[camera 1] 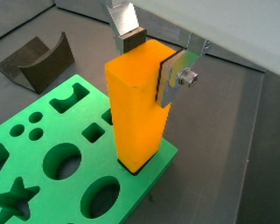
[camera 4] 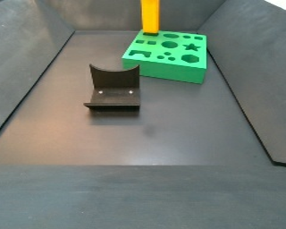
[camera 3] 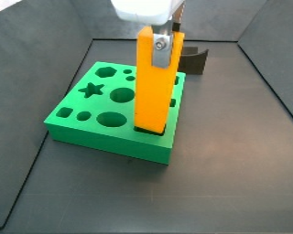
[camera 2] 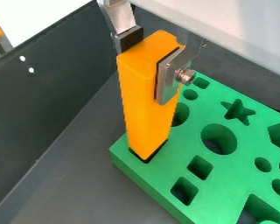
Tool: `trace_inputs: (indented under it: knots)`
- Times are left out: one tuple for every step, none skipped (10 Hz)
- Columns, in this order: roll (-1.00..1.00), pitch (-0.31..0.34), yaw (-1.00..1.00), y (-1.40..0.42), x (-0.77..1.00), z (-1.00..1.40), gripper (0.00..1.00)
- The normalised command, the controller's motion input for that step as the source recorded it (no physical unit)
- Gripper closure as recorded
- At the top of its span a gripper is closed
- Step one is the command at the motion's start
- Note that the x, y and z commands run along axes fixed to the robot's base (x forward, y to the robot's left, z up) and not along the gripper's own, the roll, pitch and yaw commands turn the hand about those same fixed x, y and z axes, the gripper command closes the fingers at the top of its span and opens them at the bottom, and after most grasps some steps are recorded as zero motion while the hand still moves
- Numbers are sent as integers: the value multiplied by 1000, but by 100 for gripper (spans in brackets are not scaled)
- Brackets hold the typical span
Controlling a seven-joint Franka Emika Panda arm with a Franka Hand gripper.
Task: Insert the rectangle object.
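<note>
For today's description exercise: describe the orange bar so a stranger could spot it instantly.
Find the green board on the dark floor. At its corner the orange bar stands upright in a hole, the gripper clamping its top. It is the only orange, tall thing.

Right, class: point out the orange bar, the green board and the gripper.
orange bar (camera 3: pixel 152 87), side view, middle of its front face.
green board (camera 3: pixel 94 128), side view, front wall.
gripper (camera 1: pixel 157 59), wrist view, between the fingertips, clamped on the bar's top.

text: none readable | labels: none | brands: none | numbers: none; signs: none
</note>
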Motion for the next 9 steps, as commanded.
trace_inputs:
  knots:
    - [0,0,100,11,-83,-317,100]
    - [0,0,314,0,-131,-291,100]
    - [-6,0,291,0,0,-260,100]
    - [0,0,191,0,94,-306,100]
    - [0,0,103,-37,189,-360,100]
    - [0,0,0,-109,291,-377,100]
    - [0,0,0,-91,263,-371,100]
    - [0,0,0,-86,280,-369,100]
    - [0,-16,-37,-49,189,-357,100]
